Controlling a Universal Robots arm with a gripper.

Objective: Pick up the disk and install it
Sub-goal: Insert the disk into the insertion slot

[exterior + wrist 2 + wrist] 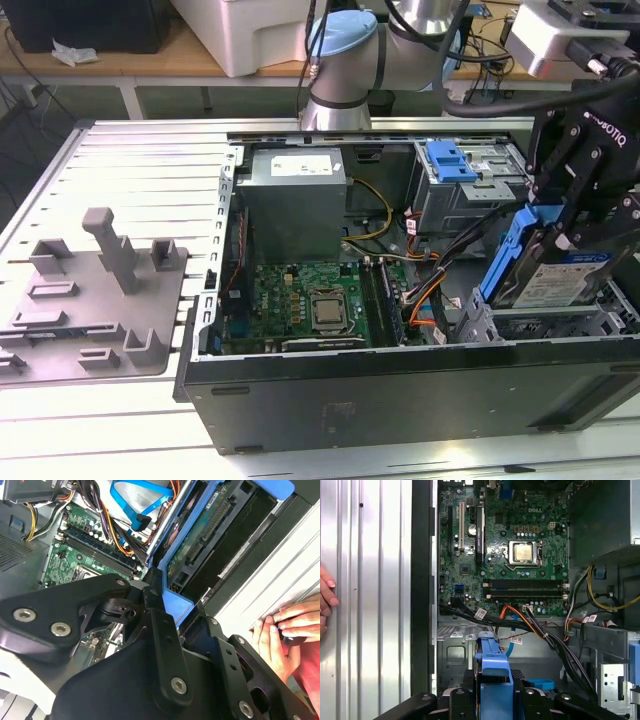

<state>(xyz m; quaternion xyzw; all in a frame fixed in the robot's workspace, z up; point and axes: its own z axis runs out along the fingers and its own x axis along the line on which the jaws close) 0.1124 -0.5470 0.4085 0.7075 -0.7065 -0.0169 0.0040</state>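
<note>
The gripper [562,232] stands over the case's [400,400] near corner on the exterior view's right, its jaws clamped on the disk [552,282]. The disk is tilted (label face toward the exterior view's right, blue carrier edge toward the left). Its lower end is down at the grey metal bay [530,325]; whether it touches the bay I cannot tell.

In the first wrist view the carrier's blue edge runs out from between the black fingers [457,700], pointing toward the motherboard [505,555]. In the second wrist view the disk's underside shows, with its green circuit board.

The case lies open on a slatted metal table [150,170]. Inside, the motherboard fills the middle. The grey power supply [295,195] sits at the far side, toward the exterior view's left. A smaller blue bracket [450,160] sits on the far cage, well apart from the disk. Orange and black cables [430,290] run between the motherboard and the bay.

A person's two hands hold a small thing at the table's edge, away from the case wall and the gripper. On the exterior view's left, a grey fixture [90,300] lies on the table, right beside the case.
</note>
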